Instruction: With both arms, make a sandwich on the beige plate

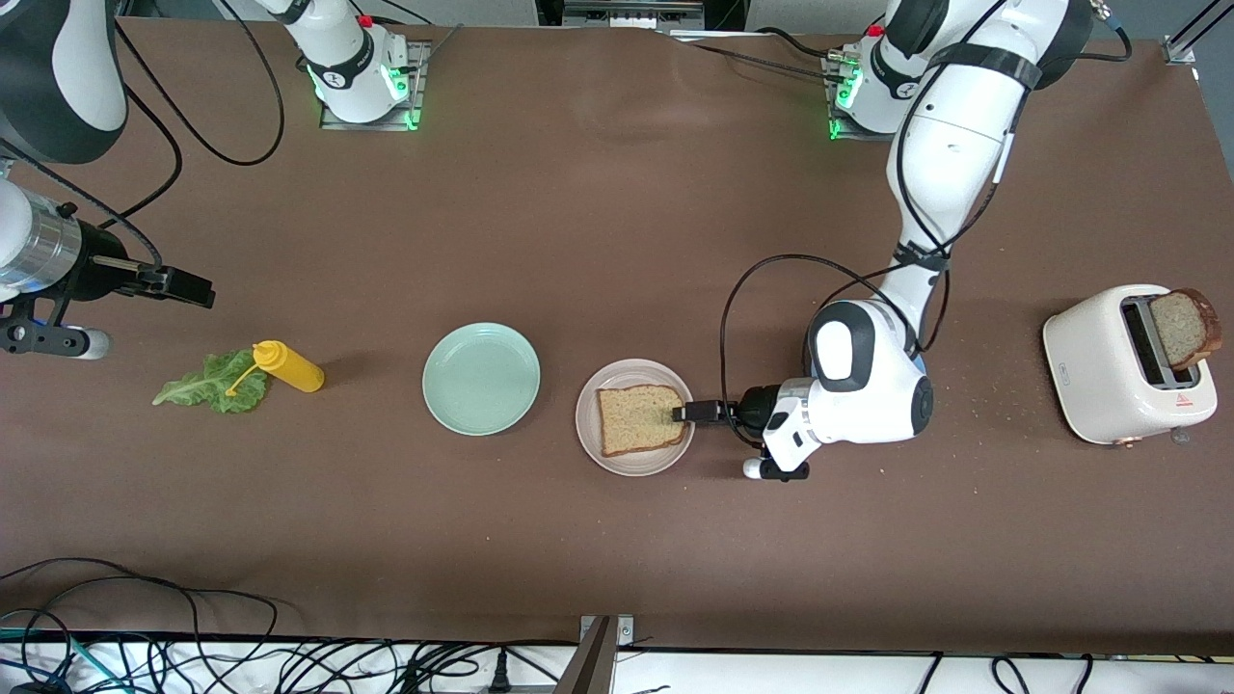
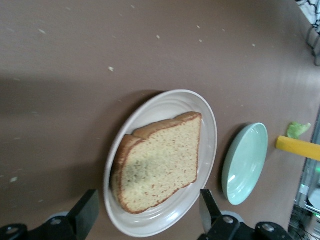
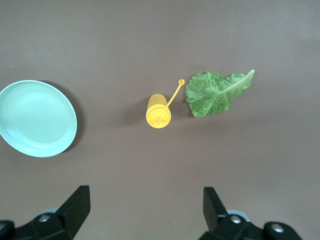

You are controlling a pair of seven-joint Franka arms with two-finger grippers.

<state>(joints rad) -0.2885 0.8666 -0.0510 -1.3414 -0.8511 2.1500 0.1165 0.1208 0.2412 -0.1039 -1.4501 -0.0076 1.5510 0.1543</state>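
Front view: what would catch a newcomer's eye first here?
Most striking is the square slice of tan bread lying on the round beige plate, with the left gripper open just over its edge. At the left arm's end of the table a white toaster holds another bread slice. Toward the right arm's end, a green lettuce leaf lies by a yellow squeeze bottle, where the open right gripper waits above.

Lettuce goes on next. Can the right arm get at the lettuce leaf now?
Probably yes. The right gripper is open, up over the table near the lettuce leaf. Only the mustard bottle lies close beside the leaf, its cap strap resting on it.
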